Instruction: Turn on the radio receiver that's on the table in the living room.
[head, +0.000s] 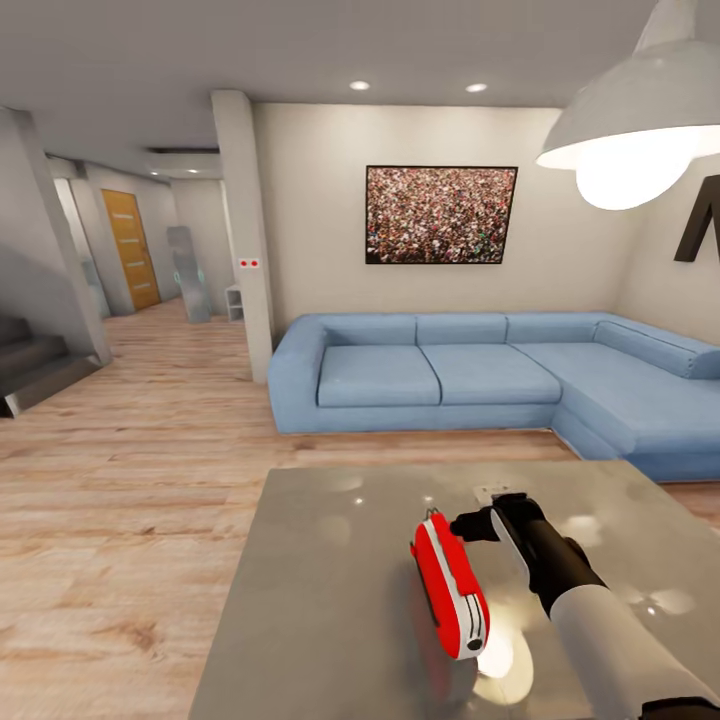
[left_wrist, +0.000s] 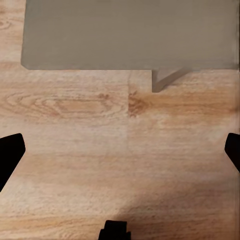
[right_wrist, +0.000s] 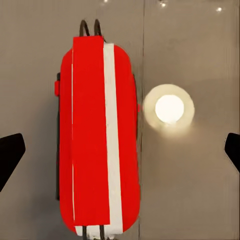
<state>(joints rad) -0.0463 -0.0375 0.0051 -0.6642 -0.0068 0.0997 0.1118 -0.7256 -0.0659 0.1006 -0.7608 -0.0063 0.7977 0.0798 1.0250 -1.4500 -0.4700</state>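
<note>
The red radio receiver (head: 450, 585) with its white band sits on the glossy grey table (head: 330, 600) in the living room, slightly left of the table's middle. My right gripper (head: 470, 523) hovers just above and beside the radio's far end. In the right wrist view the radio (right_wrist: 97, 135) lies lengthwise between the widely spread fingertips (right_wrist: 11, 155), and my right gripper (right_wrist: 120, 152) is open with nothing held. The thin metal handle (right_wrist: 90, 27) peeks out at one end. My left gripper (left_wrist: 120, 150) is open over the wood floor, near a table corner (left_wrist: 130, 30).
A blue L-shaped sofa (head: 480, 375) stands behind the table under the framed crowd picture (head: 440, 215). A white pendant lamp (head: 640, 130) hangs at upper right and reflects on the tabletop (right_wrist: 169, 109). Light wood floor (head: 130, 500) runs left toward stairs (head: 30, 365) and a hallway.
</note>
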